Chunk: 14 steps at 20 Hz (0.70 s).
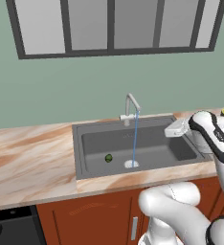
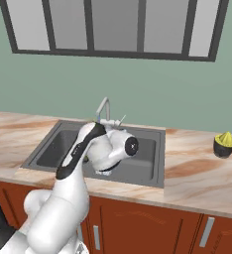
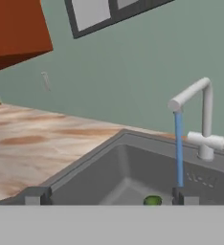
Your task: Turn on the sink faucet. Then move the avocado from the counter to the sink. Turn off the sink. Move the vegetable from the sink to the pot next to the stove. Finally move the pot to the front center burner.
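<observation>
Green avocado in the sink

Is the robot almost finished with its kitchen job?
Not yet. Water runs from the sink faucet, and the avocado already lies in the sink. The open fingers hold nothing. Still left: turning the water off, getting the avocado into the pot, and moving the pot to its burner.

So the counter is that beige-tan marbled stone slab running along the green wall, with reddish-brown cabinets under it. The dark grey sink is set into it. Over on the right there's a dark bowl holding something yellow-green.
</observation>
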Available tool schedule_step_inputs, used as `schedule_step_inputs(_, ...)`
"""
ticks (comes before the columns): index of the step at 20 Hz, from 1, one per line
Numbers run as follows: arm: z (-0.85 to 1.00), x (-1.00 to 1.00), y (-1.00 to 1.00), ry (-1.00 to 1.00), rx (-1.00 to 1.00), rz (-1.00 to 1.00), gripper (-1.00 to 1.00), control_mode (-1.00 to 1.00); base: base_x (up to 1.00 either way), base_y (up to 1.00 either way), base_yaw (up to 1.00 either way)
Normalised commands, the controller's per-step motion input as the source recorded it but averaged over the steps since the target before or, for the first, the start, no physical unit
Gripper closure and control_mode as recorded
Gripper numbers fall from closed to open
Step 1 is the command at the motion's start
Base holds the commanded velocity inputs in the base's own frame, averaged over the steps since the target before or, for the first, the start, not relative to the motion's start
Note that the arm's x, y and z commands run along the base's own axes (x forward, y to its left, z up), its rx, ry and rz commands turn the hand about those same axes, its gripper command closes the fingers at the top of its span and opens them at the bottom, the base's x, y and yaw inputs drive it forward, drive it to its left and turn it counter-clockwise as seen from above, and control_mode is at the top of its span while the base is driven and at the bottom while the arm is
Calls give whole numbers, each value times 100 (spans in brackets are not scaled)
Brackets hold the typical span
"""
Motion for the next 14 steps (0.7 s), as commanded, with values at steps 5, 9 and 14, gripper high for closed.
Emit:
schedule_step_inputs(5, -4, 71, -37, -1, 0, 19, -100, -100, 0, 0, 0)
schedule_step_inputs(9, -15, 84, -30, 0, 0, 14, -100, -100, 0, 0, 0)
schedule_step_inputs(14, -24, 77, -23, 0, 0, 10, -100, -100, 0, 0, 0)
